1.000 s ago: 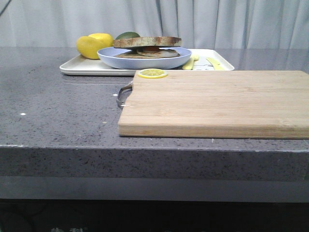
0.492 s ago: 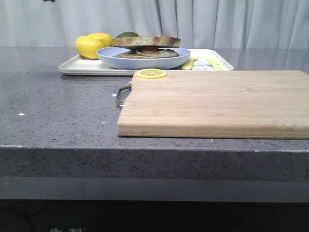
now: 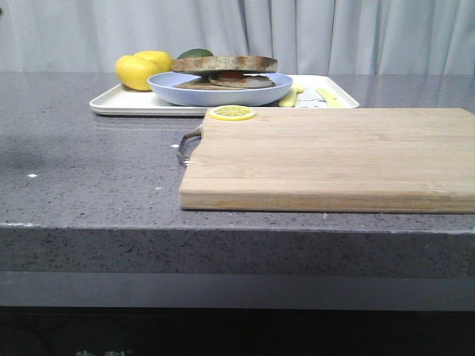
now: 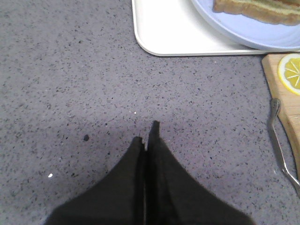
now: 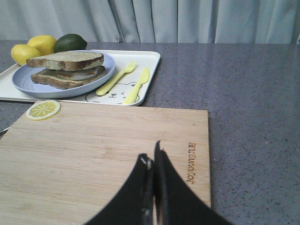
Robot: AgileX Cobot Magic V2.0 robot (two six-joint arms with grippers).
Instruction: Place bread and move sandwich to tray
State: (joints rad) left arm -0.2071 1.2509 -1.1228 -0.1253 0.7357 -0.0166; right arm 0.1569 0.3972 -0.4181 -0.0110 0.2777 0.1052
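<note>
The sandwich (image 3: 226, 72) lies on a light blue plate (image 3: 185, 93) that stands on the white tray (image 3: 126, 104) at the back left. The bread (image 5: 65, 60) is its plain top slice, over the fried egg and the lower slice. The sandwich also shows in the right wrist view (image 5: 65, 77) and, in part, in the left wrist view (image 4: 258, 8). My left gripper (image 4: 149, 131) is shut and empty over the grey counter, near the tray's corner (image 4: 168, 28). My right gripper (image 5: 151, 152) is shut and empty over the wooden cutting board (image 5: 93, 150). Only a tip of my left gripper shows in the front view.
The cutting board (image 3: 326, 156) fills the front right, with a metal handle (image 3: 187, 144) and a lemon slice (image 3: 232, 113) at its far left corner. On the tray are two lemons (image 5: 26, 52), an avocado (image 5: 70, 42), a yellow fork (image 5: 117, 78) and knife (image 5: 137, 86).
Nothing on the table has moved. A faint shadow has come over the left side of the counter in the front view.
</note>
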